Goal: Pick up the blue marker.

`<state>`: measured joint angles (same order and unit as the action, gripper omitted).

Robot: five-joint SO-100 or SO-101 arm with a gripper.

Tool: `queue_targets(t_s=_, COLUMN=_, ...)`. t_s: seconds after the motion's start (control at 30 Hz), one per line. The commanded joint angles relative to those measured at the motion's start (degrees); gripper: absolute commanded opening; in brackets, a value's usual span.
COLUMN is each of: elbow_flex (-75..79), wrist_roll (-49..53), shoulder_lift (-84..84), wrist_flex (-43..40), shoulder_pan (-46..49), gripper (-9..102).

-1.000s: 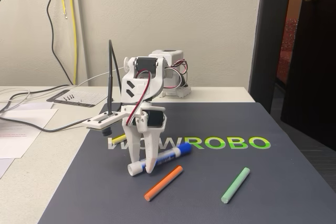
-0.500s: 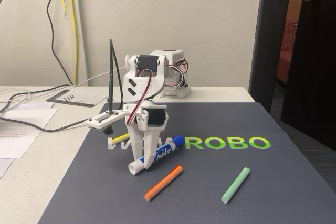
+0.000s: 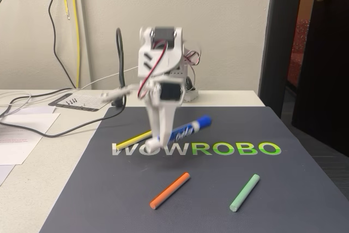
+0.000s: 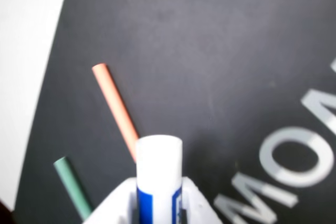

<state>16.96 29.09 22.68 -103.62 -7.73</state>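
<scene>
Tool [image 3: 161, 141] around one blue marker [image 3: 188, 130]; three sticks: orange [image 3: 169, 190], green [image 3: 244, 192], yellow [image 3: 133, 139].

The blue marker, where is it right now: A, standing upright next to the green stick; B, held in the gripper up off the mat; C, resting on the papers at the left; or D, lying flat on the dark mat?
B: in the fixed view the gripper is shut on the blue marker, which hangs tilted above the mat with its cap end higher.
</scene>
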Motion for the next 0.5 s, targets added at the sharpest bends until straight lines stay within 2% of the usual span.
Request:
queue_targets(t_s=0.0, elbow_flex=0.6, wrist_roll=-4.8, shoulder_lift=9.9, wrist_flex=-5.1, shoulder_pan=-1.3, gripper=0)
queue_targets(t_s=0.2, elbow_flex=0.2, wrist_roll=-15.9, shoulder_lift=20.1, wrist_flex=-13.7, shoulder_pan=-2.6, gripper=0)
queue_targets(t_s=0.27, elbow_flex=-10.3, wrist_roll=-20.3, shoulder_lift=29.4, wrist_flex=-13.4, shoulder_pan=-2.9, gripper=0)
queue_targets(t_s=0.47, elbow_flex=-25.4, wrist_roll=-30.4, shoulder_lift=46.8, wrist_flex=-13.7, shoulder_pan=-4.7, gripper=0)
